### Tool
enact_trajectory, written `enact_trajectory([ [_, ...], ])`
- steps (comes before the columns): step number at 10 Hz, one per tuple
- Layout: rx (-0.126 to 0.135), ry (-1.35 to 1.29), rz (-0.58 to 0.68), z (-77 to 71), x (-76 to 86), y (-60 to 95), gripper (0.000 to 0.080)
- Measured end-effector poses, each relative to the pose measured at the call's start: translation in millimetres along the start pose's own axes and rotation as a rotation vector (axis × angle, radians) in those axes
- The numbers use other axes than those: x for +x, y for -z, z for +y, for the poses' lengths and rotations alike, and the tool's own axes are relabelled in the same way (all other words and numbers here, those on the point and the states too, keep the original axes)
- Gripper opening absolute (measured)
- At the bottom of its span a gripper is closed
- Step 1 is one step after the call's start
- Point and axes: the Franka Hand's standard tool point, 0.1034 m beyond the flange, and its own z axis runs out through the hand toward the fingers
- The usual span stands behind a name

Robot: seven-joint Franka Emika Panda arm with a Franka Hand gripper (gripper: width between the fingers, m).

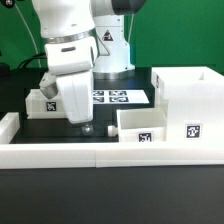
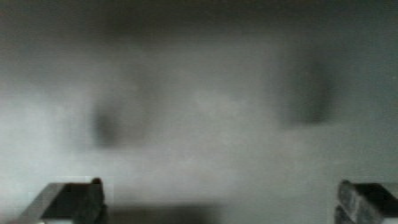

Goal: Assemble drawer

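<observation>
From my seat, the assembly looks begun: the middle tray is partly in the casing, and only the left tray sits apart on the dark table.

On the exterior view's left, the left tray [image 1: 44, 100] stands half hidden behind the arm, with one tag facing me. The gripper [image 1: 82, 122] hangs low over the table just in front of it. In the wrist view its fingers [image 2: 71, 202] are spread wide with nothing between them, against a blur.

Behind lies the marker board [image 1: 116, 97]. The middle tray [image 1: 140, 126] stands open-topped by the rail [image 1: 100, 152], partly in the casing [image 1: 188, 98].

The middle tray remains to be pushed fully in, and the left tray to be slid in.
</observation>
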Motion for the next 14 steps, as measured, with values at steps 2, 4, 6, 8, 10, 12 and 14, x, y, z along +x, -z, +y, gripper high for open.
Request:
enact_trajectory([
  [2,0.002,-0.018,0.003,1.6,11.6,-1.3,0.0649],
  [4,0.007,-0.038,0.009,2.6,23.9,-4.9,0.0649],
  [6,0.010,-0.071,0.010,2.7,29.4,-6.7,0.0649],
  [8,0.010,-0.125,0.008,3.5,32.7,-6.8,0.0649],
  [10,0.010,-0.164,0.007,4.4,34.3,-6.5,0.0649],
  [12,0.009,-0.192,0.007,5.1,35.4,-6.2,0.0649],
  [14,0.004,-0.209,-0.003,6.9,36.7,-5.4,0.0649],
])
